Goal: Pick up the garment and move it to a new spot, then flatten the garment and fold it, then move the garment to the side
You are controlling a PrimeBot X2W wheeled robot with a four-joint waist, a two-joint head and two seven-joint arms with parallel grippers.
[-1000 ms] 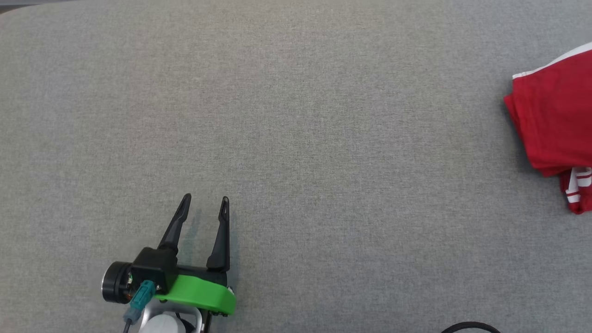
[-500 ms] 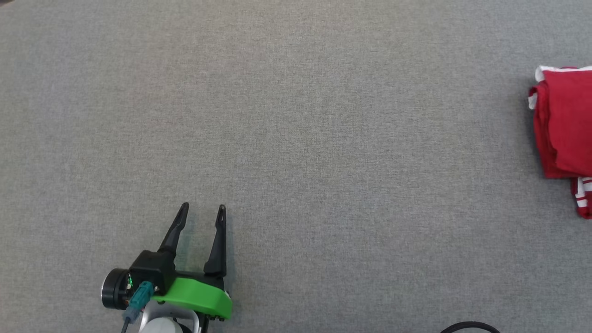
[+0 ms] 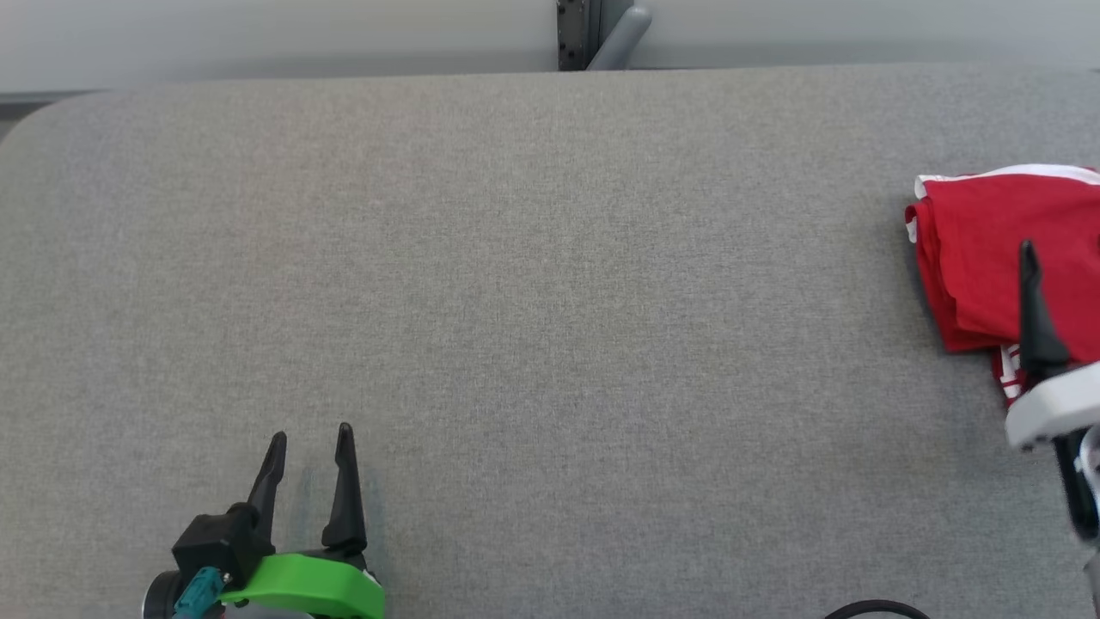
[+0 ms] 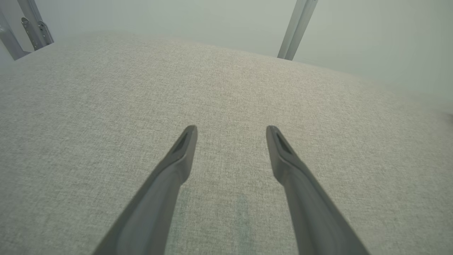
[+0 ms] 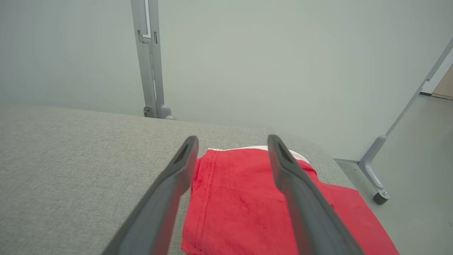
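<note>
The garment [image 3: 988, 249] is a red jersey with a white edge, lying folded on the grey table [image 3: 550, 301] at the far right. In the right wrist view the garment [image 5: 233, 198] lies just beyond and below my right gripper [image 5: 231, 139], whose jaws stand open and hold nothing. One dark finger [image 3: 1035, 318] of that gripper rises over the garment's near part in the head view. My left gripper [image 3: 311, 433] stands open and empty over bare table at the lower left, as the left wrist view confirms [image 4: 230, 129].
The table's far edge meets a pale wall with a grey metal post [image 3: 593, 34]. A black cable [image 3: 876, 609] curves at the bottom edge. The table's right edge drops to the floor, where a frame foot [image 5: 378, 191] stands.
The head camera has shifted, bringing the table's far edge and wall into view. The garment is still a folded pile. My right gripper's finger has come into view over it.
</note>
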